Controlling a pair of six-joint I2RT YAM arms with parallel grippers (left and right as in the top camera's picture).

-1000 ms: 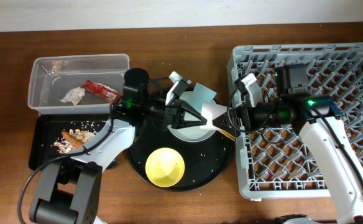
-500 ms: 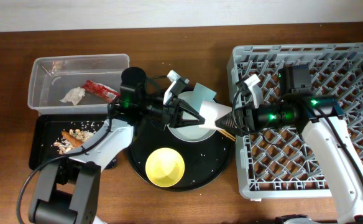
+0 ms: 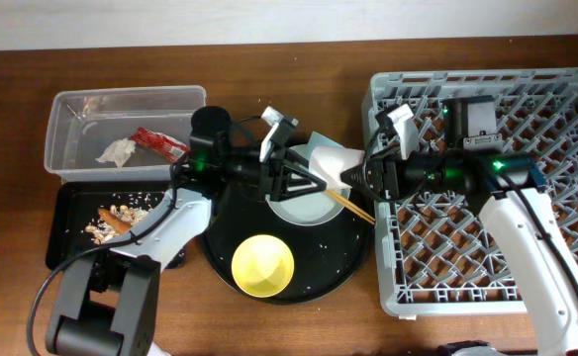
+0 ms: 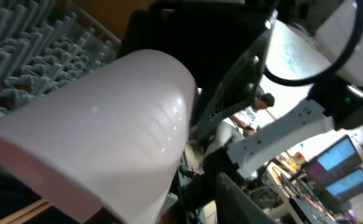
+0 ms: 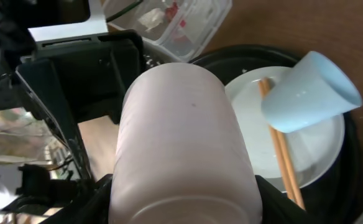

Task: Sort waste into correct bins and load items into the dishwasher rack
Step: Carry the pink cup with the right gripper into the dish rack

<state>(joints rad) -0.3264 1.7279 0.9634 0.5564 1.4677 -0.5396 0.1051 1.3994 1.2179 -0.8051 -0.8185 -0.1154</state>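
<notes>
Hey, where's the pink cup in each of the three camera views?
Overhead: the pink cup is at centre, just left of the rack.
Left wrist: it fills the left and middle of the picture.
Right wrist: at centre, reaching the bottom edge.
Landmark: the chopsticks on the plate lie near it in the overhead and right wrist views; the left wrist view shows them and the rack.

I am viewing a pink cup (image 5: 181,137) showing smooth, softly glossy plastic, and a light blue cup (image 5: 312,90) gleaming likewise. Bare wooden chopsticks (image 5: 284,155) are looking matt against a glossy pale grey plate (image 5: 315,149). The dishwasher rack (image 3: 556,89) is reading as matt grey plastic, the table (image 3: 269,59) as grained wood.
</notes>
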